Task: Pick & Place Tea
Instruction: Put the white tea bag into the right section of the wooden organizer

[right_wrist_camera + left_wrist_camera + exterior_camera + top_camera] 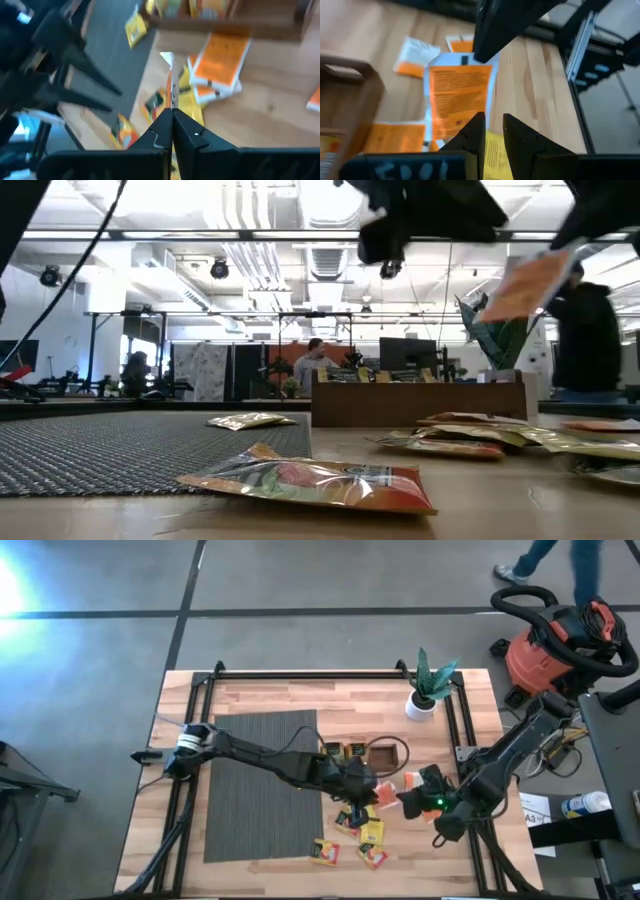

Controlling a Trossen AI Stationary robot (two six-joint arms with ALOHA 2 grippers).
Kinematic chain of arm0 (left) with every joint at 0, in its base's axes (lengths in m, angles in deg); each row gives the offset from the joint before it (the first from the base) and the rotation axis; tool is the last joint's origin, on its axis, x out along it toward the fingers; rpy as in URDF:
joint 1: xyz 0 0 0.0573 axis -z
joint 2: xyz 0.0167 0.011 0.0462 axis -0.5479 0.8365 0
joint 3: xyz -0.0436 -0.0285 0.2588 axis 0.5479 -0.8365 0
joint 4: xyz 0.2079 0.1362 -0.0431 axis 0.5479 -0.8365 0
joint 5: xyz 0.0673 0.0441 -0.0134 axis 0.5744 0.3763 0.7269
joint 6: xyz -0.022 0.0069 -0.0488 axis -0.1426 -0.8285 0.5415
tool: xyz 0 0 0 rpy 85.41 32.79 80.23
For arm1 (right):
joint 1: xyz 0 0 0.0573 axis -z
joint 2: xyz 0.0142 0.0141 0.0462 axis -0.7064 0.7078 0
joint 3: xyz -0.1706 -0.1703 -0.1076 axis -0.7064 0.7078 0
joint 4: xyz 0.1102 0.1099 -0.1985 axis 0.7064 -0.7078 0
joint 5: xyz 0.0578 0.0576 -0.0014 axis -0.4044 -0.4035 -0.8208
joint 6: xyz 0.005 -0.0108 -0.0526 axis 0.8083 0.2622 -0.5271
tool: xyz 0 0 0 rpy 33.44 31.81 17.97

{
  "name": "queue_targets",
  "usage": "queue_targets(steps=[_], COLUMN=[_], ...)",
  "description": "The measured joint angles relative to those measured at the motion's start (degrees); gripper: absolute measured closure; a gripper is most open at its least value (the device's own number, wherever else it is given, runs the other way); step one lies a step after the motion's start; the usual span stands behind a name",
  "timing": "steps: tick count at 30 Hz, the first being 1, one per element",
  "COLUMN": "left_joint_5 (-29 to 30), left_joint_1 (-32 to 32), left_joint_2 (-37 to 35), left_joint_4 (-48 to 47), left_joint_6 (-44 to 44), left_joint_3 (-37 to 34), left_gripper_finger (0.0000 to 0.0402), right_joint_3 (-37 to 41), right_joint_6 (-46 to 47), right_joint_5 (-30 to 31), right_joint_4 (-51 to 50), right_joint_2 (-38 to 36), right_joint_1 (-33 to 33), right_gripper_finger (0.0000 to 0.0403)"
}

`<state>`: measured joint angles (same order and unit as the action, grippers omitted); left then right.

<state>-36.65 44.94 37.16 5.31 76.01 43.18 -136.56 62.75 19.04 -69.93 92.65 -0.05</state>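
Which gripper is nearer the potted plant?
Right. The right gripper, shut on an orange sachet, sits below the potted plant; the left gripper is farther, beside the wooden tray.

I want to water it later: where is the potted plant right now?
In the high view the potted plant stands at the table's far right corner, just beyond the wooden tray.

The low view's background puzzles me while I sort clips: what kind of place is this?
Probably an open-plan office or lab: ceiling light strips, desks with monitors, and a seated person behind the table.
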Motion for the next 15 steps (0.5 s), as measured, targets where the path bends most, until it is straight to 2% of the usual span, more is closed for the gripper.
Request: queue_targets(steps=[3, 9, 12, 15], left_joint_5=[6.16, 25.99, 34.63, 39.42], left_joint_1=[1.19, 4.9, 6.61, 7.73], left_joint_2=[-2.72, -7.04, -8.29, -8.89], left_joint_4=[-1.85, -10.64, -15.27, -18.69], left_joint_6=[-1.16, -3.36, -2.19, 1.1], left_joint_3=[-0.07, -0.11, -0.19, -0.38], left_gripper_finger=[0.0339, 0.0339, 0.0339, 0.0339], right_joint_3=[-3.12, -9.96, -12.5, -15.34], right_joint_6=[0.33, 10.81, 11.43, 6.33], right_joint_5=[2.22, 7.99, 9.1, 8.76], right_joint_4=[-5.71, -23.69, -25.93, -25.45], right_joint_2=[0.33, 3.58, 6.05, 8.87], right_joint_1=[2.02, 8.09, 11.72, 14.26], right_gripper_finger=[0.0394, 0.0394, 0.0394, 0.0394])
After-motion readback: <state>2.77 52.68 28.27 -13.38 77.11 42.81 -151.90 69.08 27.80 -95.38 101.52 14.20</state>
